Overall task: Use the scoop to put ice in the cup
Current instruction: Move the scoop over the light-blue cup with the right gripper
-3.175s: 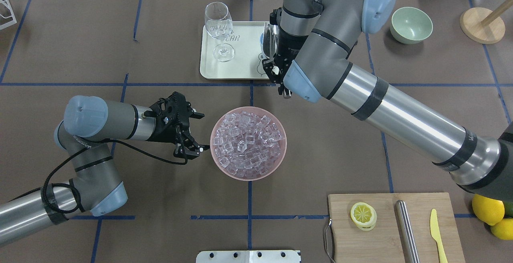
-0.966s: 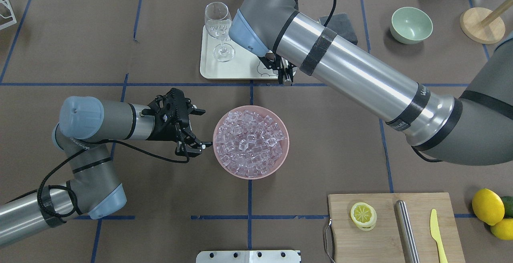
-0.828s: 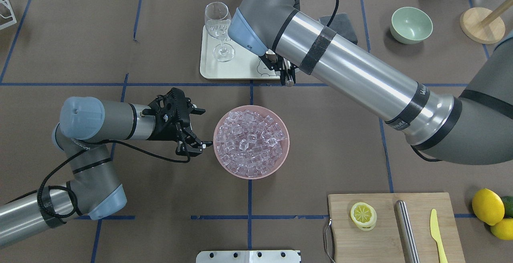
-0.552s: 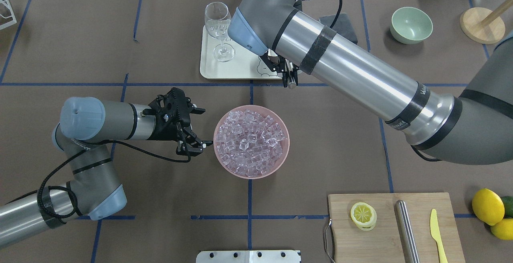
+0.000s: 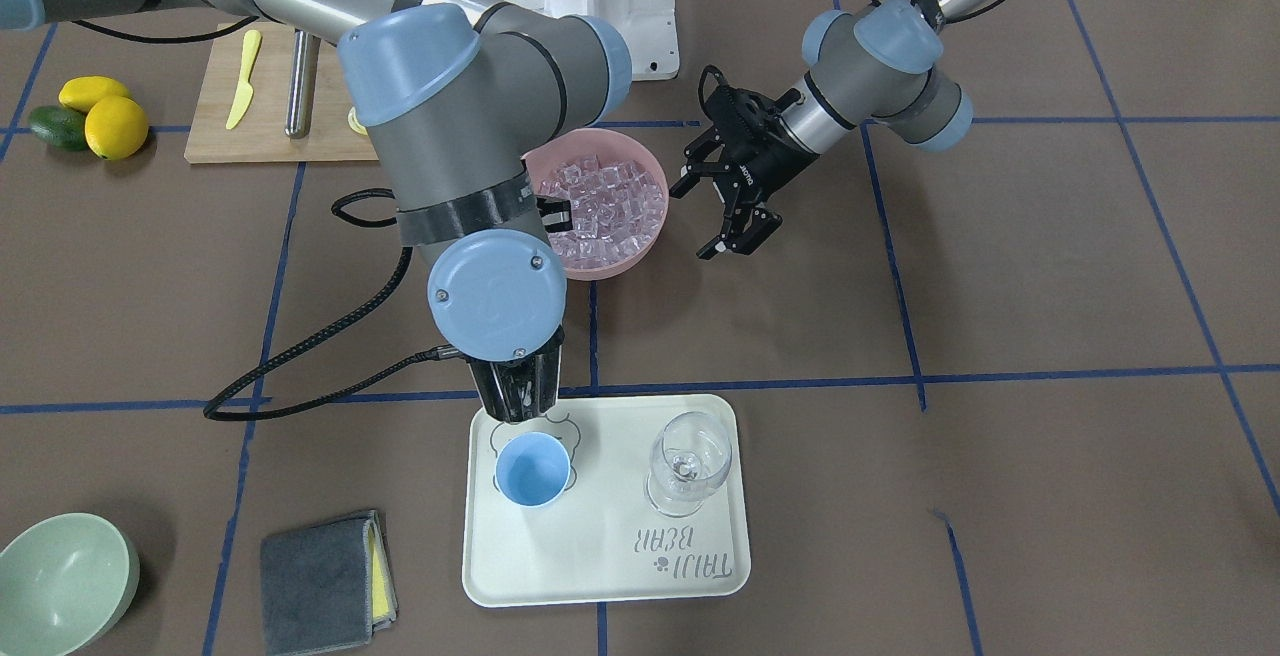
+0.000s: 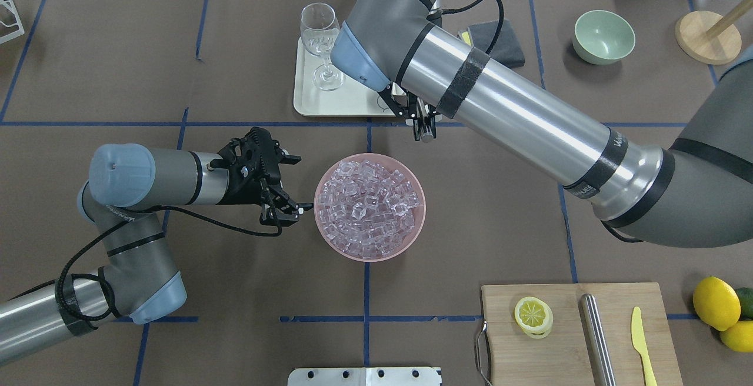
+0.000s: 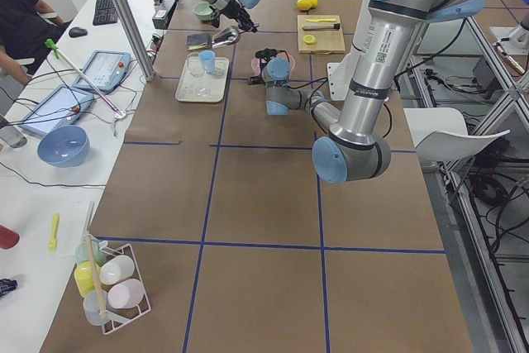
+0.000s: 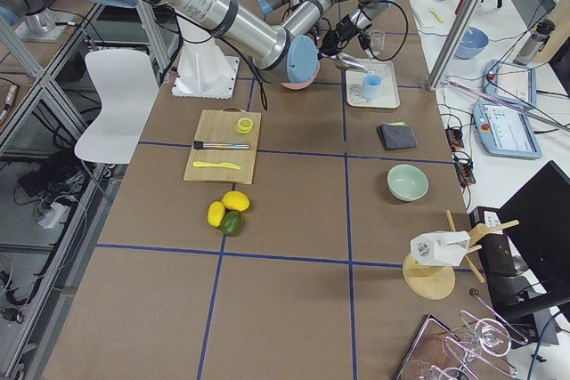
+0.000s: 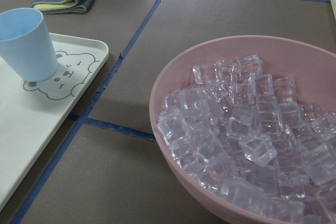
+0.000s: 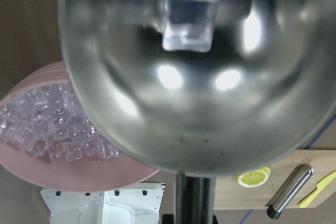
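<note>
Across the table in the front-facing view, the right gripper (image 5: 516,396) points down just behind the cup (image 5: 532,469), which stands upright on the tray (image 5: 590,556). Its fingers are pinched together, and the wrist hides most of the scoop. The left gripper (image 5: 738,216) is spread wide beside the pink bowl (image 5: 620,264) of ice (image 5: 605,198). From overhead, the right arm covers the cup. The right wrist view is filled by the scoop (image 10: 199,93) with one cube (image 10: 188,18) in it; its handle is cut off at the bottom edge.

Light blue cup (image 5: 531,471); clear pinkish ice (image 6: 367,206); shiny steel scoop (image 10: 194,103); pink bowl (image 9: 294,51); cream tray (image 5: 600,566), bear print.
</note>
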Controlling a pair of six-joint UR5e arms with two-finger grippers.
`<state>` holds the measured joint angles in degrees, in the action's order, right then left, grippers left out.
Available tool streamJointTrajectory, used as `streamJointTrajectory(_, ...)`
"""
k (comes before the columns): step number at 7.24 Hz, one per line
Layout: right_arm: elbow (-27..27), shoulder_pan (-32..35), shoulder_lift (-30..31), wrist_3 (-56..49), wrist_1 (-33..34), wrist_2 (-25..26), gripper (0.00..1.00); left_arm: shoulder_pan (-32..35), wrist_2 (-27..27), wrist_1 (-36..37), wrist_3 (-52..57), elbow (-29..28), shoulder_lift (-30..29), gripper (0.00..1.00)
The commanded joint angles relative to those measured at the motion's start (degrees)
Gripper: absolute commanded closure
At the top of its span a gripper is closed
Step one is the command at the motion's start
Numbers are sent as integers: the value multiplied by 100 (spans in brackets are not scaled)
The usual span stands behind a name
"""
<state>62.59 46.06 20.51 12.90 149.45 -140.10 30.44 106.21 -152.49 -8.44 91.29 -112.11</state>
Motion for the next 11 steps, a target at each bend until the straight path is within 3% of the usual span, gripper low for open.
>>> streamJointTrajectory(1,104,-71,5,-121,233,-44,100,-12,-135,0,0,29,-3,2)
streamJointTrajectory(6,-19,227,5,-550,234,-202,100,-30,-285,0,0,38,14,1)
streamJointTrajectory(10,-1061,246,-572,-1033,216,-193,100,-100,-373,0,0,47,14,1)
streamJointTrajectory(11,-1091,254,-627,-1114,207,-150,100,-118,-373,0,0,73,14,1)
